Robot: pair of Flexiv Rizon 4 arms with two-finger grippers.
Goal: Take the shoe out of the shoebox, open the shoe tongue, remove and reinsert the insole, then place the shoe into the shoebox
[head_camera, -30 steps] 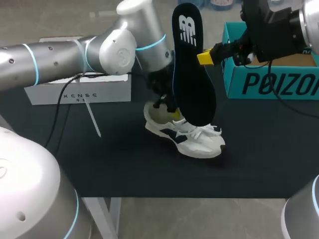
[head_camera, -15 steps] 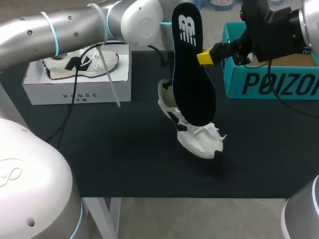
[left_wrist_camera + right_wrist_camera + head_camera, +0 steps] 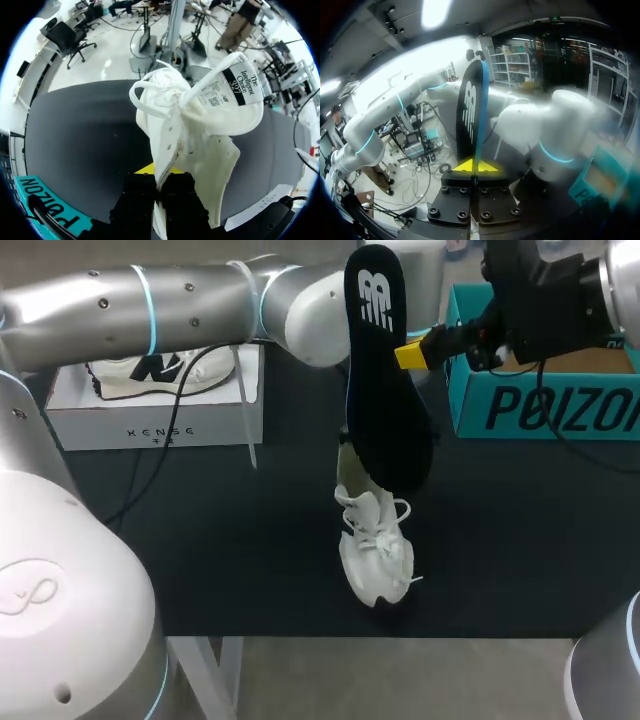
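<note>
Two grips: left arm (image 3: 150, 310) stretched across table (image 3: 250, 560), fingers (image 3: 137, 197) clamping shoe (image 3: 375, 550) collar; right fingers (image 3: 412, 355) pinching upright insole (image 3: 385, 390).

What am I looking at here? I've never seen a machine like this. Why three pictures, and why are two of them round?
This is one robot with two arms, each ending in a two-fingered gripper with yellow tips. The large picture looks down on the black table from above and behind. Each round one comes from a camera on an arm's wrist. The left gripper pinches the edge of a white lace-up sneaker, which it holds sole-down. The right gripper holds a dark flat insole upright. On the table stand a teal cardboard shoebox and a white box with another pale sneaker on top.
</note>
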